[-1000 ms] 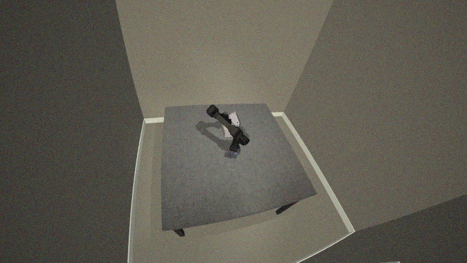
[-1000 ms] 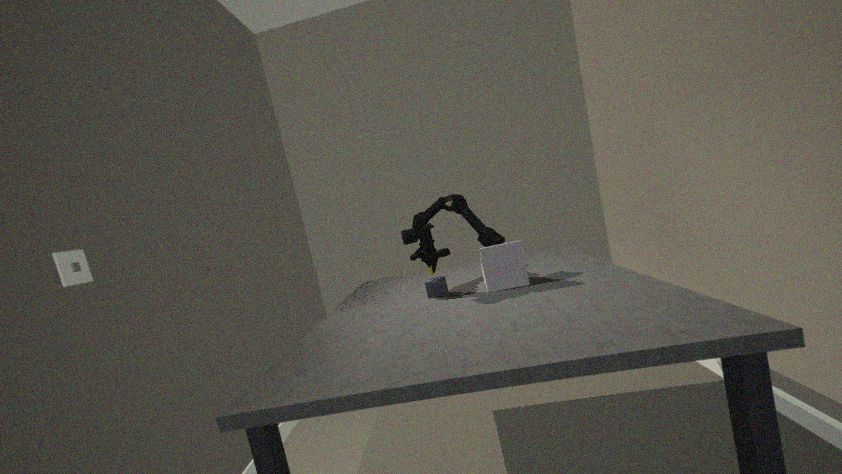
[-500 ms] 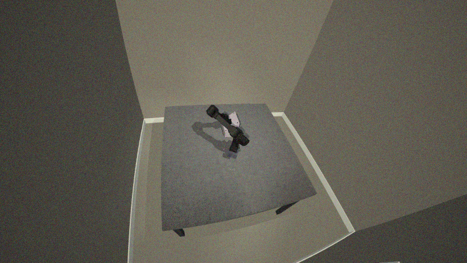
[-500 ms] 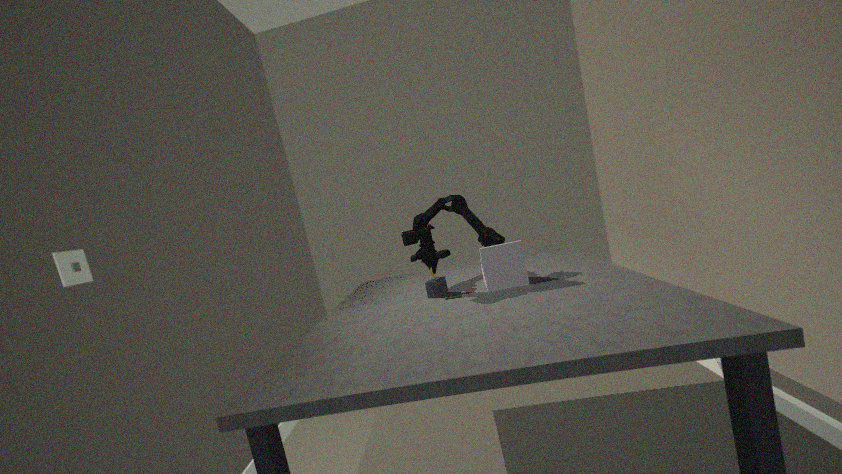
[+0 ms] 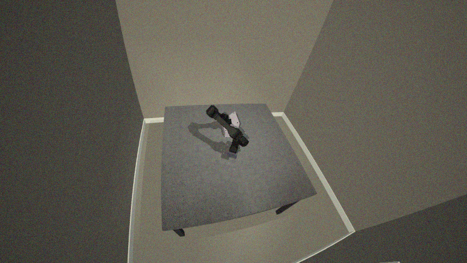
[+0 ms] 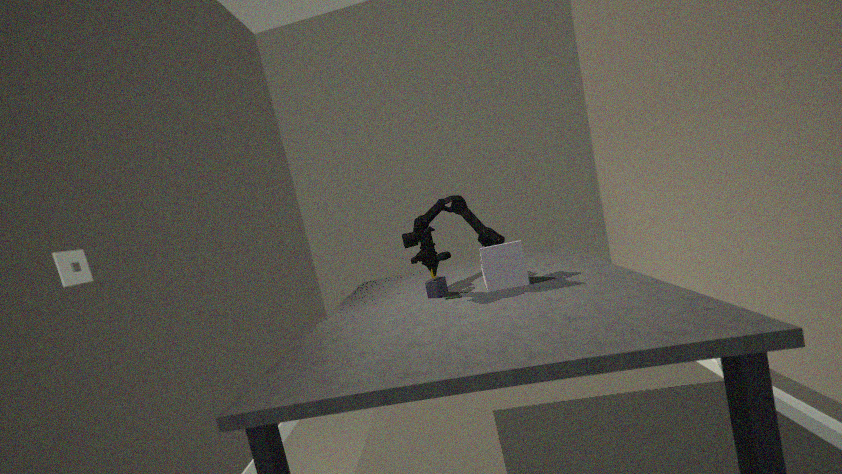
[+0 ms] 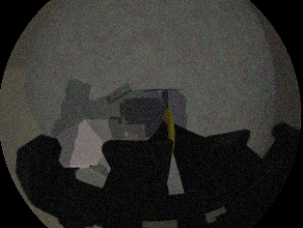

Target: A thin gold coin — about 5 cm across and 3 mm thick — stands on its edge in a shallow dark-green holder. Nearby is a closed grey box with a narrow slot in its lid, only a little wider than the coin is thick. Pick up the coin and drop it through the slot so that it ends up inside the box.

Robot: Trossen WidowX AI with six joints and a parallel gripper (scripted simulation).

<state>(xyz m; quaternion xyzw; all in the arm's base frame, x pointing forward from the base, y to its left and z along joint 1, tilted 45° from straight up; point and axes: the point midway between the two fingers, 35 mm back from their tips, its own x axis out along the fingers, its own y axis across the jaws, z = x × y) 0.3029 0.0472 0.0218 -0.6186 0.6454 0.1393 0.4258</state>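
My gripper (image 6: pixel 433 270) (image 7: pixel 166 125) is shut on the gold coin (image 6: pixel 433 274) (image 7: pixel 170 125), which hangs on edge below the fingertips. The grey box (image 6: pixel 436 288) (image 7: pixel 178 106) (image 5: pixel 232 155) is directly beneath. The slot (image 7: pixel 165 99) shows as a thin dark line in its lid in the wrist view, roughly in line with the coin. The coin's lower edge is at or just above the lid; I cannot tell if it is in the slot. The small green holder (image 7: pixel 119 93) lies left of the box in the wrist view, without the coin.
A pale upright panel (image 5: pixel 234 119) (image 6: pixel 505 264) (image 7: pixel 86 149) stands beside the arm's base, to the right of the box in the exterior view. The arm (image 5: pixel 225 125) (image 6: pixel 438 207) arches over the grey table (image 5: pixel 209 189) (image 6: pixel 530 329). Its shadow falls around the box.
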